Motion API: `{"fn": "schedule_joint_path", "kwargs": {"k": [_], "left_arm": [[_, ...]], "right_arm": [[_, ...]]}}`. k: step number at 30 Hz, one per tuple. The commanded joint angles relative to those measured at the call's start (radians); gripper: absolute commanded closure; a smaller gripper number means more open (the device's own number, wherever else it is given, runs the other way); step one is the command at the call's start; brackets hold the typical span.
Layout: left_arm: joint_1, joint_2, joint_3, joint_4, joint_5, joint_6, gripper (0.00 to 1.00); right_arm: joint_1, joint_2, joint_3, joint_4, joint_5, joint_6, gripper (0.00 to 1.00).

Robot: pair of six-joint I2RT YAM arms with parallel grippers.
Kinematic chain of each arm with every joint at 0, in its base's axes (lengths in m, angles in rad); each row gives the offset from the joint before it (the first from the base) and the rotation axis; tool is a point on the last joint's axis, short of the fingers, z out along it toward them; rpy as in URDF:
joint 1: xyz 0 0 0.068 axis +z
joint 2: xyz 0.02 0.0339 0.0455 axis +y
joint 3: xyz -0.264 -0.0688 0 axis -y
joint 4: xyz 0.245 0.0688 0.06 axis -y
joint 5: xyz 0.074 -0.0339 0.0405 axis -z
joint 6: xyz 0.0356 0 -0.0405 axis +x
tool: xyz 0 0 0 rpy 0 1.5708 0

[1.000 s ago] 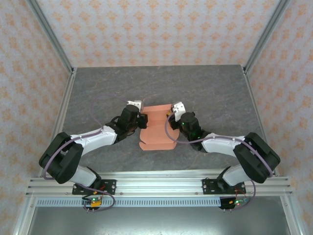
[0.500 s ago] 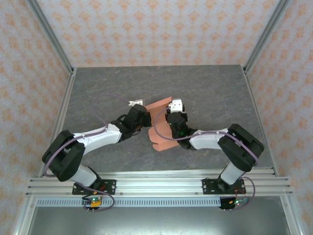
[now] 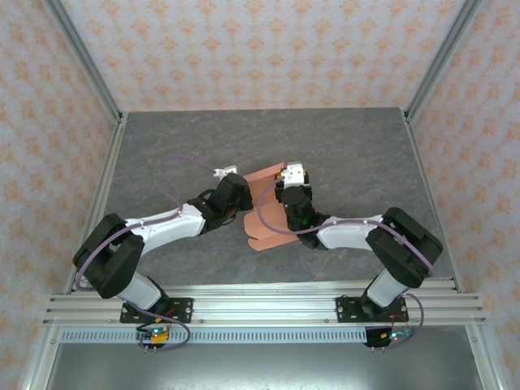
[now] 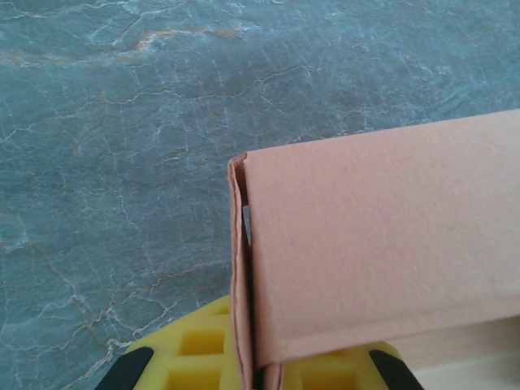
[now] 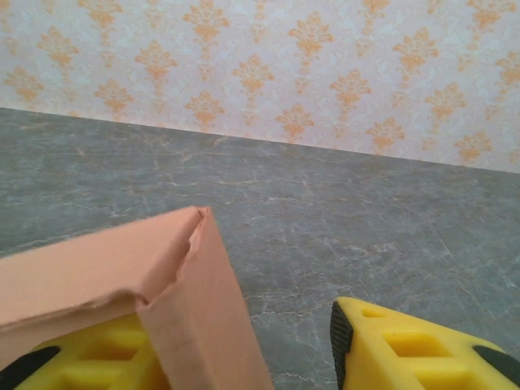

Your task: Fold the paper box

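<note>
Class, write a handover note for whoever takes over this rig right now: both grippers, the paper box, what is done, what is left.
Left gripper: shut on a folded edge of the paper box.
Right gripper: open, the card's corner between its jaws, ungripped.
Box: between the arms, over the middle of the table.
Done: some panels creased, one corner formed.
Left: near tabs look unfolded; fold the rest and close it.

You can read no words, numbers or signs here. The thin salmon-orange paper box (image 4: 382,244) looks plain, and the pale wall (image 5: 260,65) carries an orange flower-like pattern, not letters.
</note>
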Motion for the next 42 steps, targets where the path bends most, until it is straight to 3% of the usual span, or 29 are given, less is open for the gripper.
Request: {"fn": "schedule_joint_path", "kwargs": {"k": [1, 8, 12, 15, 23, 29, 32, 35, 38, 42], "left_arm": [[-0.012, 0.012, 0.010, -0.046, -0.047, -0.018, 1.00], [-0.016, 0.007, 0.000, -0.040, -0.060, -0.023, 1.00], [-0.018, 0.007, 0.003, -0.039, -0.053, -0.017, 1.00], [-0.021, 0.008, 0.006, -0.042, -0.057, -0.017, 1.00], [-0.025, 0.029, 0.009, -0.046, -0.063, -0.020, 1.00], [-0.025, 0.039, 0.020, -0.056, -0.069, -0.024, 1.00], [-0.025, 0.041, 0.028, -0.073, -0.080, -0.028, 1.00], [-0.025, 0.039, 0.034, -0.080, -0.097, -0.037, 1.00], [-0.025, 0.037, 0.059, -0.096, -0.093, -0.036, 1.00], [-0.025, 0.033, 0.097, -0.130, -0.083, -0.011, 1.00]], "right_arm": [[-0.019, -0.051, -0.031, 0.024, -0.098, -0.010, 0.50], [-0.056, -0.067, -0.033, -0.042, -0.195, -0.048, 0.51], [-0.056, -0.030, -0.006, -0.061, -0.174, -0.083, 0.54], [-0.054, 0.008, 0.025, -0.070, -0.081, -0.097, 0.59], [-0.025, 0.150, 0.126, 0.019, 0.341, -0.168, 0.64], [-0.023, 0.195, 0.144, 0.030, 0.435, -0.089, 0.60], [-0.023, 0.155, 0.088, 0.045, 0.282, -0.024, 0.54], [-0.034, 0.051, 0.000, 0.034, 0.003, -0.043, 0.49], [-0.105, -0.105, -0.125, 0.038, -0.319, 0.028, 0.44], [-0.183, -0.320, -0.171, -0.141, -0.722, -0.021, 0.41]]}}
